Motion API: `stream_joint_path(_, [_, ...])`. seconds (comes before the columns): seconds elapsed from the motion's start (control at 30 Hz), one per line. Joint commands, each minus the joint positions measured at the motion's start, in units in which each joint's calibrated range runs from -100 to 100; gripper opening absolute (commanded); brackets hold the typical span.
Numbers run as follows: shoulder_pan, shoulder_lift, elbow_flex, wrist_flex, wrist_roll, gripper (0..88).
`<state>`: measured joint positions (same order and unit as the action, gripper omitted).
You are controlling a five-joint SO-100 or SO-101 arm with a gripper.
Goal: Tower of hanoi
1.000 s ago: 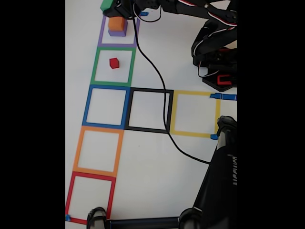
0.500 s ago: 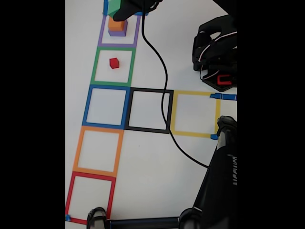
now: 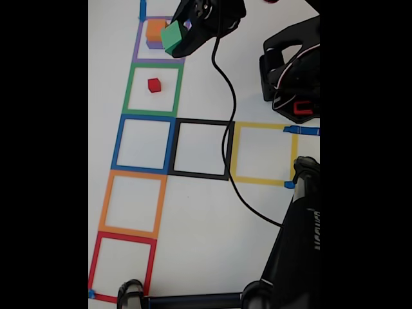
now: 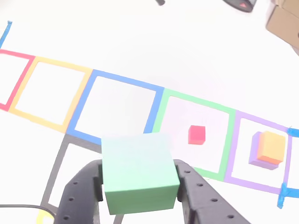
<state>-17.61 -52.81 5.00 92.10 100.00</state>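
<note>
Your gripper (image 4: 140,179) is carrying the green cube (image 4: 138,170), and what matters now is where the stack lies from it: in the fixed view the orange cube (image 3: 155,29) on the purple cube (image 3: 153,44) sits in the purple tape square (image 3: 137,45) at the far left corner of the table (image 3: 206,225), just to the left of the lifted green cube (image 3: 172,37). The fingers (image 4: 194,193) are closed onto the green cube's two side faces, holding it clear of the surface. The red cube (image 3: 154,85) lies alone in the green tape square (image 3: 129,90), next toward the near edge. By my reading, you'd carry the green cube toward the near edge to the blue tape square.
</note>
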Motion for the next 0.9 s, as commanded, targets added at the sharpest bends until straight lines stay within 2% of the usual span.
stream_joint_path(0.0, [-6.5, 2.5, 5.3, -5.5, 0.0, 4.0])
stream_joint_path(0.27, [-11.2, 1.5, 36.7, -36.4, 0.0, 4.1])
stream_joint_path(0.5, [-10.4, 7.0, 61.3, -69.6, 0.0, 3.8])
stream_joint_path(0.87, [-9.0, 30.2, 71.2, -107.6, 0.0, 3.7])
